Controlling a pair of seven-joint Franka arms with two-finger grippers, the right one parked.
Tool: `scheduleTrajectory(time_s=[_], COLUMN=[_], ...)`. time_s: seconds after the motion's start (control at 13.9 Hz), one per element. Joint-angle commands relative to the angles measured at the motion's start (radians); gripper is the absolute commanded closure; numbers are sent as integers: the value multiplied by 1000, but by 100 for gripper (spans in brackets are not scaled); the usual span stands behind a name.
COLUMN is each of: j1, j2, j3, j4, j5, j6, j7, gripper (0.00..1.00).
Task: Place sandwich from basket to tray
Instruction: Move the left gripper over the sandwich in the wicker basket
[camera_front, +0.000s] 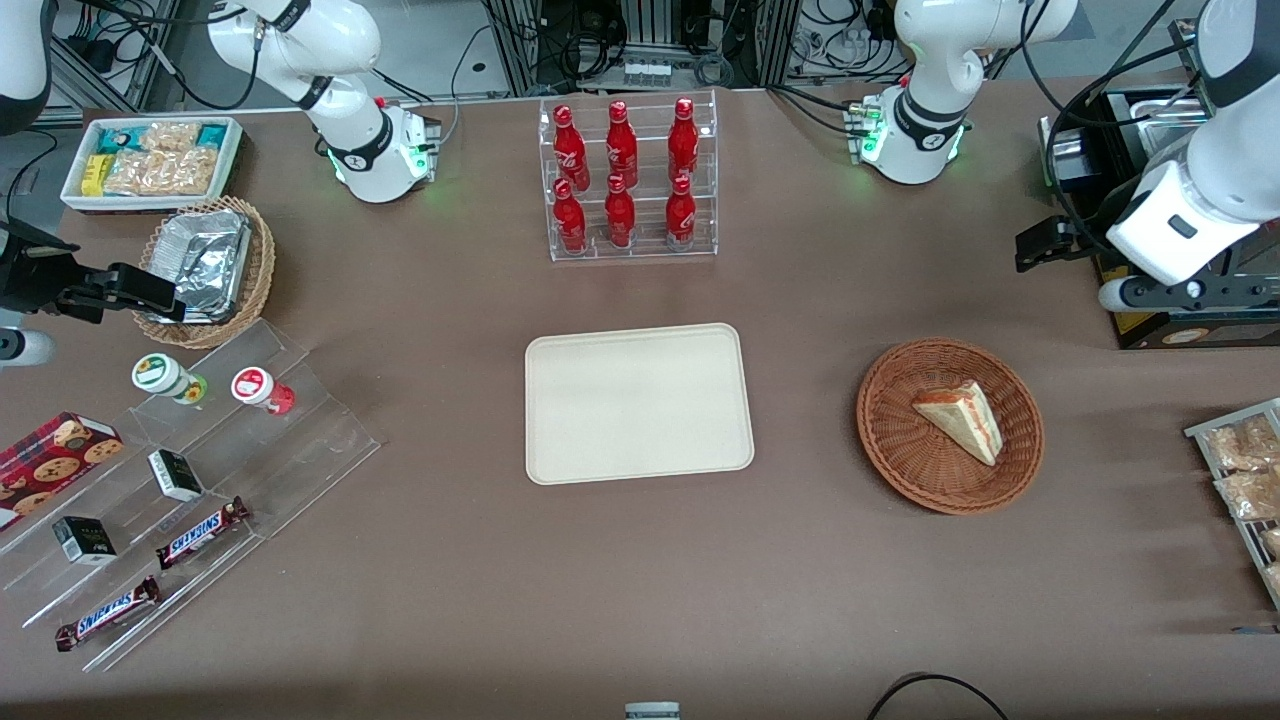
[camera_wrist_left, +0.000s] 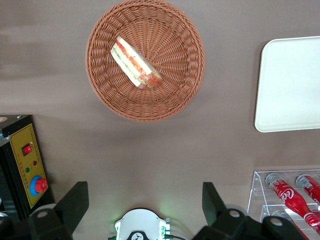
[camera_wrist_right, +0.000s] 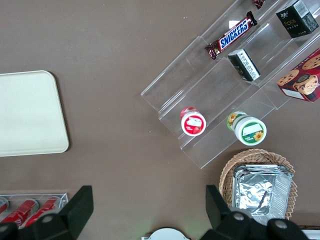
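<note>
The sandwich (camera_front: 960, 418) (camera_wrist_left: 135, 64), a pale wedge with red and green filling, lies in the reddish-brown wicker basket (camera_front: 890, 440) (camera_wrist_left: 100, 90) toward the working arm's end of the table. The cream tray (camera_front: 638, 403) (camera_wrist_left: 292, 85) sits bare at mid-table, beside the basket. My left gripper (camera_front: 1042, 246) (camera_wrist_left: 144, 200) hangs high above the table, farther from the front camera than the basket. It is open, its black fingers (camera_wrist_left: 75, 205) spread wide with nothing between them.
A clear rack of red bottles (camera_front: 628, 180) (camera_wrist_left: 295, 195) stands farther from the front camera than the tray. A black control box (camera_front: 1160, 330) (camera_wrist_left: 22, 160) sits near the gripper. A wire rack of snacks (camera_front: 1245, 470) lies at the table's edge. Stepped acrylic shelves (camera_front: 170, 480), a foil-lined basket (camera_front: 205, 265) and a white snack bin (camera_front: 150, 160) are toward the parked arm's end.
</note>
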Motion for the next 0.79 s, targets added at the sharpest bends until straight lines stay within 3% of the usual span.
scheduleTrajectory(time_s=[0.0, 0.22, 0.72], j1=[10, 10, 35], j2=[-11, 10, 85], j3=[-8, -7, -5], j4=[9, -14, -214], j5=[-2, 25, 32], j6=[-28, -2, 344], j7=[3, 11, 2], gripper=[0, 0, 0])
